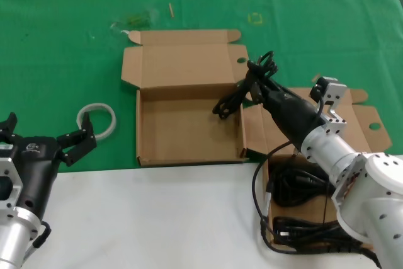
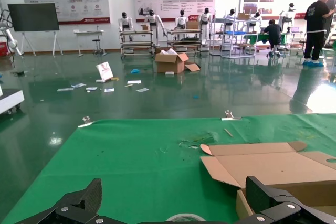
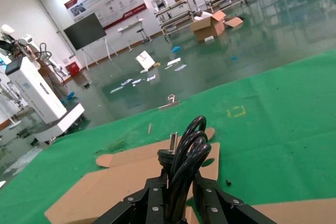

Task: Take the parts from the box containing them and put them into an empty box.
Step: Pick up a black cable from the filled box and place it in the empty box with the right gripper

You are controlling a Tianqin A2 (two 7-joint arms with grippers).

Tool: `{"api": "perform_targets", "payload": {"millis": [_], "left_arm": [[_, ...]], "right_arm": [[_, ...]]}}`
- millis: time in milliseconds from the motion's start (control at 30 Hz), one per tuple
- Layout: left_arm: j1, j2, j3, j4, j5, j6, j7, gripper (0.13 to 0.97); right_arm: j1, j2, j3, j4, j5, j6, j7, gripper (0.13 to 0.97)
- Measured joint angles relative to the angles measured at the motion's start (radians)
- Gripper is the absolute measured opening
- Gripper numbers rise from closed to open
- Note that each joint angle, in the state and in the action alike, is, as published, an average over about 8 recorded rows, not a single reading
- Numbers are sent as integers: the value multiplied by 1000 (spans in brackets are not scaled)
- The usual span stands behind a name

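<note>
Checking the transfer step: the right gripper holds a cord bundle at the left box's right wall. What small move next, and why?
Probably shift the right gripper a little leftward and lower: the cord hangs over the empty box wall, only its lower end inside. Left gripper waits by the tape ring.

Black power cord bundle (image 1: pixel 242 90) held up over right wall of open, empty cardboard box (image 1: pixel 186 131). More black cords (image 1: pixel 301 188) lying in twin box (image 1: pixel 364 118) at right.
</note>
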Motion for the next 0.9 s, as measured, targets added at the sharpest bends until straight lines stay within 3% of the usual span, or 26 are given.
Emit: {"api": "perform_targets", "payload": {"millis": [400, 900], "left_arm": [[0, 0, 0, 0, 0, 0, 0, 965], [0, 0, 0, 0, 0, 0, 0, 965]], "right_arm": [[41, 0, -58, -68, 162, -14, -114, 224], [118, 0, -301, -177, 527, -20, -285, 220]]}}
